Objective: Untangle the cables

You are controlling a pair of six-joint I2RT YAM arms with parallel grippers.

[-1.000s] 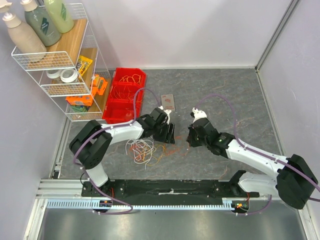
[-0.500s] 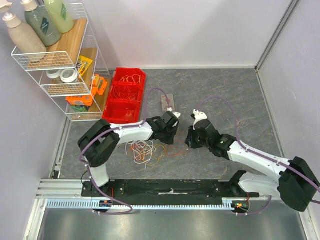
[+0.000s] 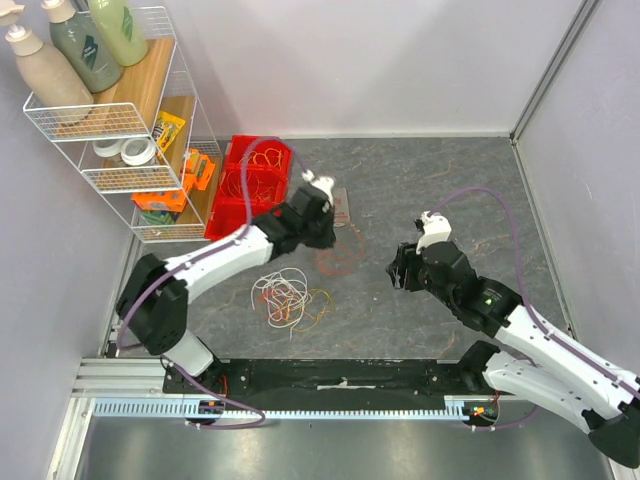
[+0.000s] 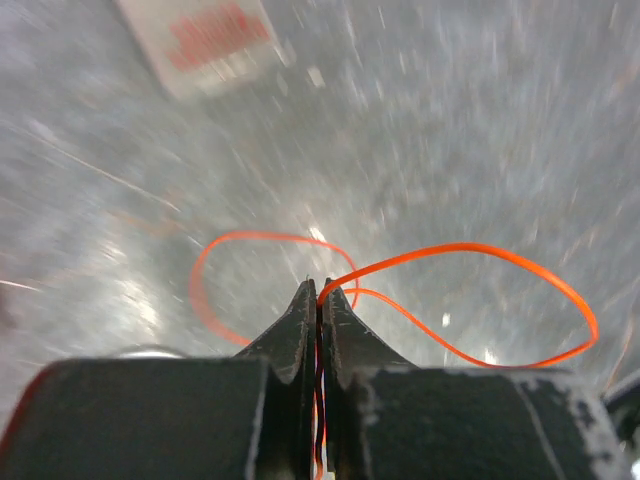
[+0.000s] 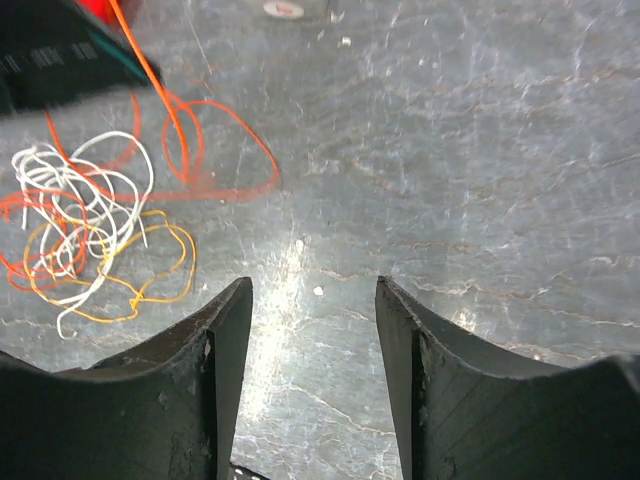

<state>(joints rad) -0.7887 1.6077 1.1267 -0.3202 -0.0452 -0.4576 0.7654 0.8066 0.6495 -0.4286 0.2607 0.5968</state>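
Left gripper (image 4: 318,292) lifted, wrist reveals cable (image 4: 470,246) pinched

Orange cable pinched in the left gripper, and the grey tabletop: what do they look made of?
The thin orange cable: probably plastic-sheathed wire, smooth and glossy, lying in springy loops. The grey marbled tabletop: likely vinyl or laminate, semi-gloss, with glare spots.

Our left arm (image 3: 215,262) stretches from the lower left of the overhead view up toward the centre, the elbow low and the wrist raised. Its gripper (image 3: 320,225) has its jaws pressed tip to tip, pinching an orange cable (image 4: 470,250). Our right arm (image 3: 530,335) reaches in from the lower right corner, bent at the elbow. Its gripper (image 3: 398,270) points left, and its fingers (image 5: 225,330) stand apart.
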